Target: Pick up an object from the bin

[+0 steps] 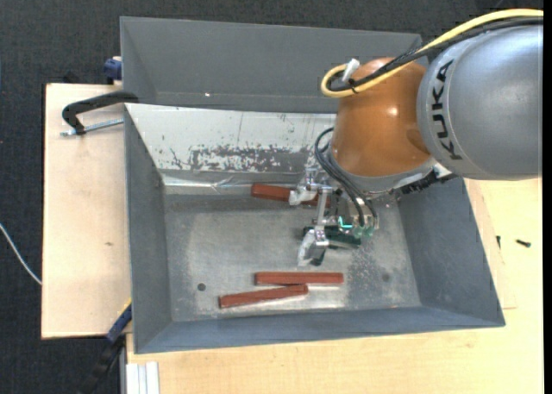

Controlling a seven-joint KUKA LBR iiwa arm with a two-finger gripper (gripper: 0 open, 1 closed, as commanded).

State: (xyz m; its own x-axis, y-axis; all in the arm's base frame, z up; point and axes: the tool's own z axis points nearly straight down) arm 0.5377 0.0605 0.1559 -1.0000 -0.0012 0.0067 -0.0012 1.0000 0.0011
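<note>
The arm's gripper point(316, 244) hangs low in the grey metal bin point(147, 237), just beyond a long reddish-brown flat stick point(298, 278) by the near wall, its likeliest pick. Nothing is lifted yet; the claw's state cannot be told.

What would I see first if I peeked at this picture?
The big grey arm with its shiny orange cover looms at the upper right, and its hand hangs low over the middle of the grey bin. Three red-brown sticks lie on the floor. The front stick and the second stick are close together near the front wall, and the back stick is by the far wall.
</note>
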